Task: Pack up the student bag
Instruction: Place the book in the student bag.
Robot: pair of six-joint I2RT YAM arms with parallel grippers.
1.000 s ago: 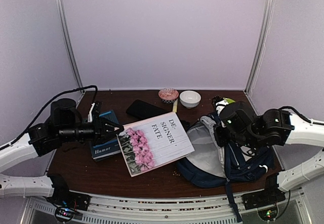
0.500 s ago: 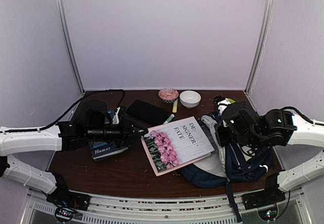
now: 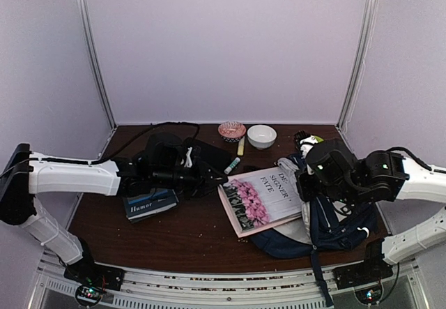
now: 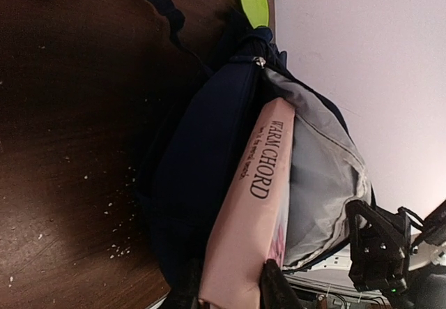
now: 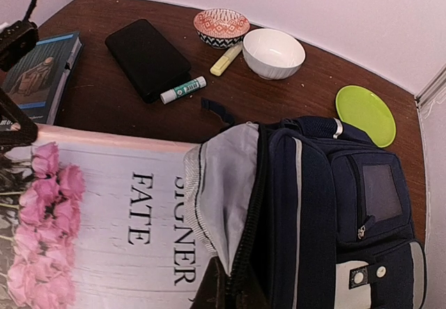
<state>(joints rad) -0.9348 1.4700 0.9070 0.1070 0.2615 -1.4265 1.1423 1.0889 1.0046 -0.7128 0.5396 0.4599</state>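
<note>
The student bag [image 3: 333, 227] lies at the right, navy with white stripes, its grey-lined mouth facing left. My right gripper [image 3: 307, 183] is shut on the zipper edge of that mouth [image 5: 240, 253] and holds the flap up. A large book [image 3: 263, 196] with pink roses on a white cover is pinched at its left edge by my left gripper [image 3: 217, 179]. The book's right end sits inside the bag's mouth. In the left wrist view the pink spine [image 4: 256, 204] runs between my fingers [image 4: 276, 289] into the bag [image 4: 198, 162].
A blue book [image 3: 148, 203] lies under my left arm. Behind it are a black case [image 3: 206, 153], a glue stick [image 3: 232, 164], a yellow highlighter [image 3: 241, 146], a patterned bowl [image 3: 231, 130], a white bowl [image 3: 261, 136] and a green plate [image 5: 365, 105] behind the bag.
My left arm has stretched to the right with the rose book, sliding its far end into the bag's mouth. The right gripper has kept its hold on the bag.
</note>
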